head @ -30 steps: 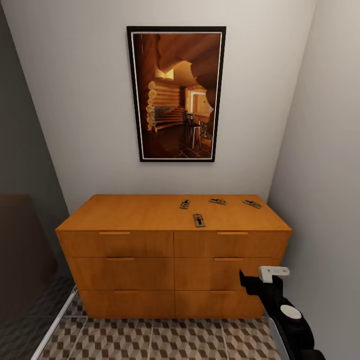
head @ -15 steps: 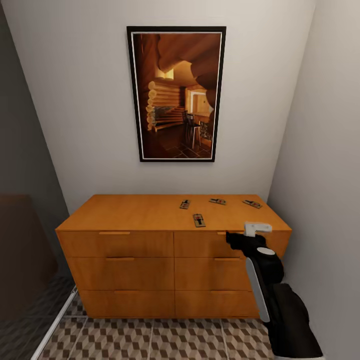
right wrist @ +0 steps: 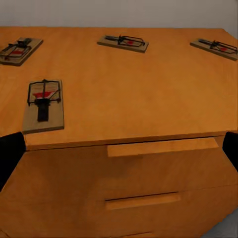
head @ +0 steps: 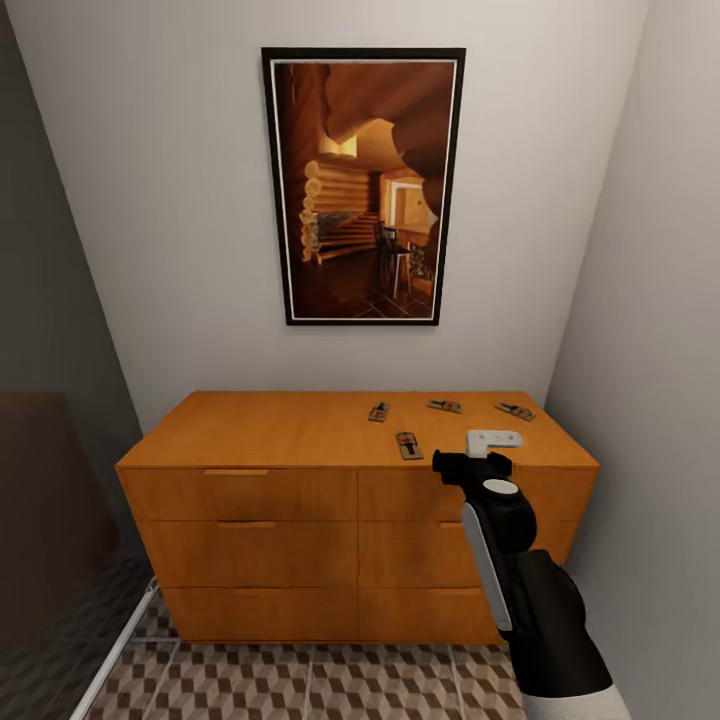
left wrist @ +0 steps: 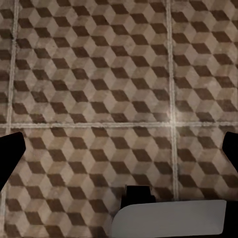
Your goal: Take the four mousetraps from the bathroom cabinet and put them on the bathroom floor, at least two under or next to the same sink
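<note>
Several mousetraps lie on the flat top of the orange-brown cabinet (head: pixel 270 430), toward its right half. The nearest mousetrap (head: pixel 408 445) (right wrist: pixel 43 105) sits close to the front edge. Others (head: pixel 378 412) (head: pixel 444 406) (head: pixel 515 411) lie further back. My right gripper (right wrist: pixel 119 148) is open and empty, level with the cabinet's front edge, just right of the nearest trap. The right arm (head: pixel 495 520) rises in front of the right-hand drawers. My left gripper (left wrist: pixel 119 148) hangs open over the cube-patterned bathroom floor (left wrist: pixel 99 74). The sink is out of view.
A framed picture (head: pixel 363 185) hangs on the wall above the cabinet. A grey wall (head: pixel 660 400) runs close along the cabinet's right end. A dark bulky shape (head: pixel 45 500) stands at the left, with a pale rail (head: pixel 115 650) on the floor beside it.
My right arm has risen and swung left, from the lower drawers up to the cabinet's top edge near the closest mousetrap. The head view has shifted slightly. The mousetraps have not moved.
</note>
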Controlling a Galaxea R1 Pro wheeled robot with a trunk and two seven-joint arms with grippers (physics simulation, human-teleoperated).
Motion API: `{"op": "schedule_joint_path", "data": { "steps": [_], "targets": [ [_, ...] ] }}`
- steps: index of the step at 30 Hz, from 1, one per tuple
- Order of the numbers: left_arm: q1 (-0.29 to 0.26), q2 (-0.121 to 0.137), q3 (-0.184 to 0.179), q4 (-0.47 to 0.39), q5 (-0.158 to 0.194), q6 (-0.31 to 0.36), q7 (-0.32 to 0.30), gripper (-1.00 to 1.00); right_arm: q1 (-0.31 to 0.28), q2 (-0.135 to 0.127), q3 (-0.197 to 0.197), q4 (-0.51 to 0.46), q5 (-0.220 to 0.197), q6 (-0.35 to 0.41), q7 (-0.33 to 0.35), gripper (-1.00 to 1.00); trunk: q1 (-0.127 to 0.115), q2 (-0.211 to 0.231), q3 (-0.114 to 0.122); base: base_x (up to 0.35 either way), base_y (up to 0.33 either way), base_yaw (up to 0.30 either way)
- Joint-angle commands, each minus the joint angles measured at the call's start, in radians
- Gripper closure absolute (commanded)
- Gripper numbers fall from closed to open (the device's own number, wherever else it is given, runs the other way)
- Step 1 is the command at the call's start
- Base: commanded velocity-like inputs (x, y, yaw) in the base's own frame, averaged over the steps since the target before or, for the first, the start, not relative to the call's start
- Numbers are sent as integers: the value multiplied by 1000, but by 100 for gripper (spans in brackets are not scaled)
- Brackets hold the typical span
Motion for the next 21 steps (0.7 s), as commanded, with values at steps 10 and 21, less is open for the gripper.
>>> {"op": "schedule_joint_path", "data": {
  "steps": [10,21],
  "targets": [
    [0,0,0,-1,0,-2,-1,-100,-2,-5,4,7,1,6,-3,-100,0,-1,-1,179,216,0],
    [0,0,0,8,0,-3,-1,-100,-2,-8,9,8,0,6,-3,-100,0,-1,-1,31,34,0]
  ]
}}
